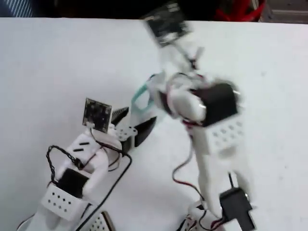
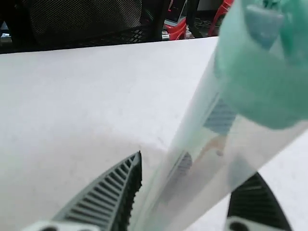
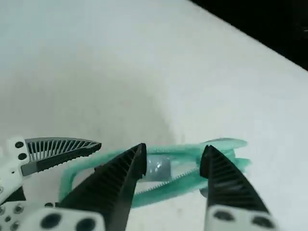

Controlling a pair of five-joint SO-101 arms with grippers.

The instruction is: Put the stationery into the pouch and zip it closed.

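One clear pouch (image 2: pixel 211 144) near table (image 1: pixel 57 62) middle | step: likely zipping | left gripper (image 2: pixel 195 166) holds it | right gripper (image 3: pixel 173 149) narrow around zip pull (image 3: pixel 159 168) | next: pinch, slide

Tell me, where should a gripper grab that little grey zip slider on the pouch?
Probably pinch the grey slider across its two sides, coming down over the green zip edge, as the right gripper is lined up. It is the one stiff lump on a floppy pouch.

White printed shells (image 1: pixel 211 168), black servos (image 1: pixel 219 103), perforated brackets (image 1: pixel 60 202). Left hand (image 2: pixel 195 166) and right hand (image 3: pixel 175 147): black ribbed fingers (image 3: pixel 115 178), screwed white roots. Black cable (image 1: pixel 120 173) behind left hand, red wires (image 1: pixel 180 185) behind right.
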